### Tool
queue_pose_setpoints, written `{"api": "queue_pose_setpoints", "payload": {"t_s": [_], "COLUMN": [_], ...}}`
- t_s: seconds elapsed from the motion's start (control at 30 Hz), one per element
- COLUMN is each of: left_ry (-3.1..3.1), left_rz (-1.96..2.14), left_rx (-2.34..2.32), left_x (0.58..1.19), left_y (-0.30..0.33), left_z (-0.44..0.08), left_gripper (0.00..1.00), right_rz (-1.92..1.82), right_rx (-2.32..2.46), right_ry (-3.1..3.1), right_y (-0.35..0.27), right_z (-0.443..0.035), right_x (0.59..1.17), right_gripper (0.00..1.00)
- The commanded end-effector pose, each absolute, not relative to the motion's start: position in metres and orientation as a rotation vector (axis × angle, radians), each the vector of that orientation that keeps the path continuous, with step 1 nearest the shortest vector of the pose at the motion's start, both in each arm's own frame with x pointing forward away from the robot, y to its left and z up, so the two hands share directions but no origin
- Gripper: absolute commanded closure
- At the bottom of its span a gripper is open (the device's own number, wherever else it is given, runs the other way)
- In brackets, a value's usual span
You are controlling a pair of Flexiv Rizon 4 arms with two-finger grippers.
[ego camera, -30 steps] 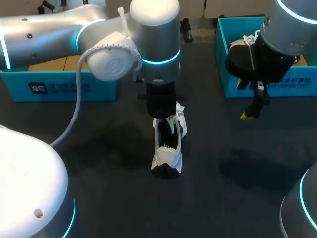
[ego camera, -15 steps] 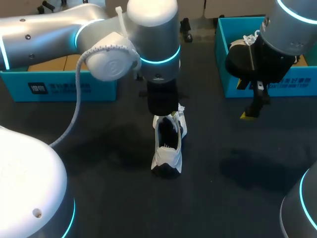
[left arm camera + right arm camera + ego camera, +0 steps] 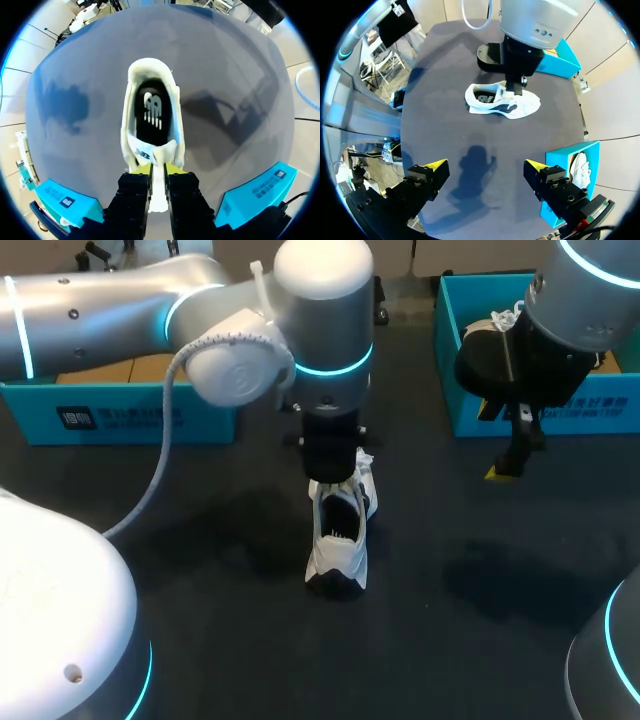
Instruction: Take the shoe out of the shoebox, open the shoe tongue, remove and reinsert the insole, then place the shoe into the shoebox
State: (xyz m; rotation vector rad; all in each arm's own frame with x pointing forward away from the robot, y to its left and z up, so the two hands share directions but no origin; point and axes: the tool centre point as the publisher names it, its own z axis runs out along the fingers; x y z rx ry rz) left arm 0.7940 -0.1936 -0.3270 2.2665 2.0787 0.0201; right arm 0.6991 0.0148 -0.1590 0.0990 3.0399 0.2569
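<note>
A white shoe (image 3: 338, 545) stands on the dark table, near its middle. My left gripper (image 3: 336, 478) hangs straight down over the shoe's tongue. In the left wrist view the yellow fingertips (image 3: 144, 169) press the white tongue (image 3: 159, 172) from both sides, so my left gripper (image 3: 159, 169) is shut on it. The shoe (image 3: 152, 115) stretches ahead of the fingers, and its dark insole (image 3: 152, 112) shows inside. My right gripper (image 3: 505, 468) hangs wide open above the table at the right, well away from the shoe (image 3: 502, 102), with nothing between its fingers (image 3: 436, 165).
A blue shoebox (image 3: 545, 415) at the back right holds another white shoe (image 3: 490, 325). A second blue box (image 3: 130, 418) lies at the back left, partly behind my left arm. Bare dark table surrounds the shoe.
My left gripper's fingers have come together on the tongue, and the left arm has shifted slightly to the right. The right arm and the shoe have stayed in place.
</note>
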Motion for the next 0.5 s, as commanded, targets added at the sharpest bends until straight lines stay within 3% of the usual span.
{"api": "queue_pose_setpoints", "payload": {"t_s": [0.03, 0.33, 0.5], "left_ry": [2.084, 2.143, 2.254], "left_rz": [0.0, -0.042, -0.079], "left_rx": [2.272, 2.2, 2.066], "left_x": [0.787, 0.786, 0.784], "left_y": [-0.184, -0.178, -0.178], "left_z": [-0.336, -0.319, -0.303], "left_gripper": [0.87, 0.85, 0.94], "right_rz": [0.252, 0.252, 0.252], "right_rx": [0.1, 0.1, 0.1], "right_ry": [3.043, 3.043, 3.043], "right_y": [0.016, 0.016, 0.016], "right_z": [-0.16, -0.16, -0.16], "right_x": [0.701, 0.701, 0.701], "right_gripper": [0.0, 0.0, 0.0]}}
